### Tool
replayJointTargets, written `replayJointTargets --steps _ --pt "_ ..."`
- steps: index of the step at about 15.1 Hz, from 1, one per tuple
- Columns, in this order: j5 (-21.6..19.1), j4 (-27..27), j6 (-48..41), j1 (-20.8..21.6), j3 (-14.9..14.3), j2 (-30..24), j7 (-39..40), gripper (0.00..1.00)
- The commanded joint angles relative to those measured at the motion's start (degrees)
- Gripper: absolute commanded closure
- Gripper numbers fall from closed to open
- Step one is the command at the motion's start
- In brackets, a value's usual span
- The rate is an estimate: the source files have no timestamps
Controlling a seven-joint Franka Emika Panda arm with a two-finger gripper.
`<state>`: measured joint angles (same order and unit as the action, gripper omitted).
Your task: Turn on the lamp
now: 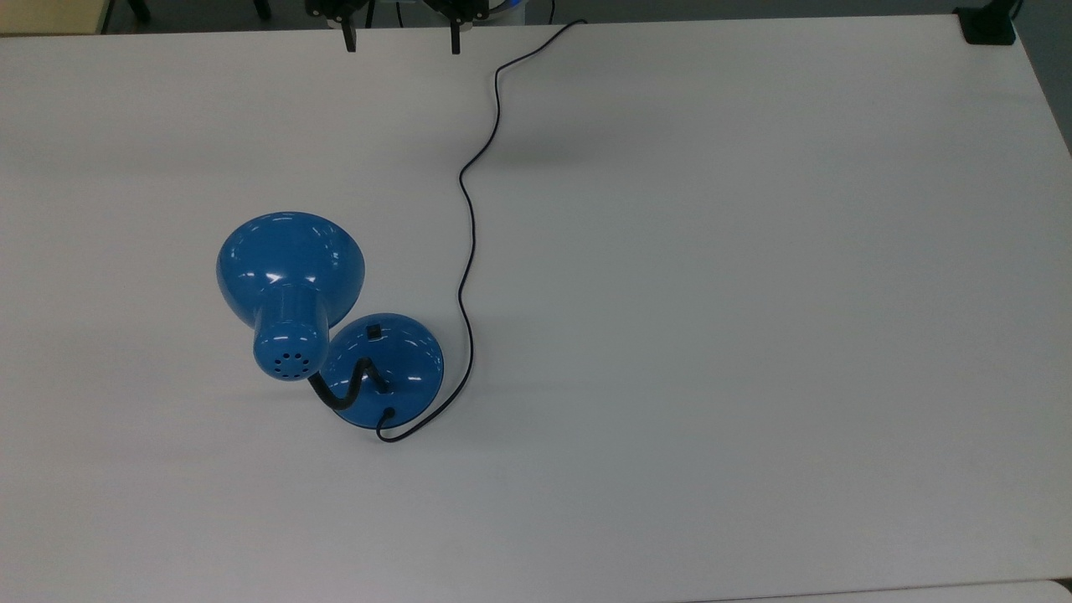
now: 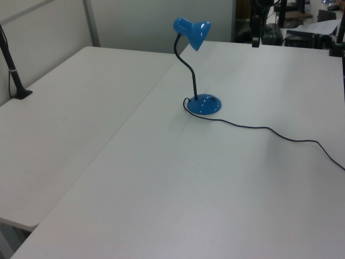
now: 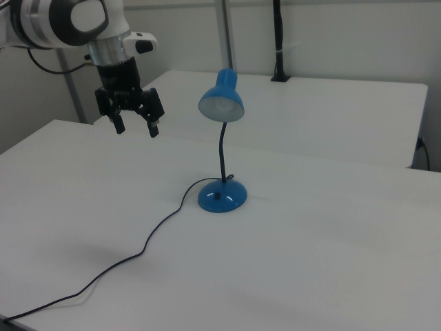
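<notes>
Well apart from the lamp (image 3: 222, 152), toward the right view's left, the gripper (image 3: 136, 127) hangs spread, grasping nothing.

Top view: straight down over the table (image 1: 754, 335), from fairly high. Left and right views: oblique, seemingly from opposite sides, farther back. Shared: the lamp (image 1: 331, 335) (image 2: 197, 70) (image 3: 222, 148), toward 8 o'clock of the top view's centre.

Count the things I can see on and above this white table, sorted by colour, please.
Blue: 1, the lamp
Black: 2, its cord and the gripper with jaws apart
White: 1, the table
Total: 4
</notes>
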<state>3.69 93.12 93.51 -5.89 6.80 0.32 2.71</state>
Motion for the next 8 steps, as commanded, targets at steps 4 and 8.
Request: replayJointTargets --steps 4,8 --pt "-0.3 -0.7 -1.7 0.3 -0.1 0.0 0.1 0.00" --pt "-0.3 -0.6 -1.6 0.4 -0.1 0.0 2.0 0.72"
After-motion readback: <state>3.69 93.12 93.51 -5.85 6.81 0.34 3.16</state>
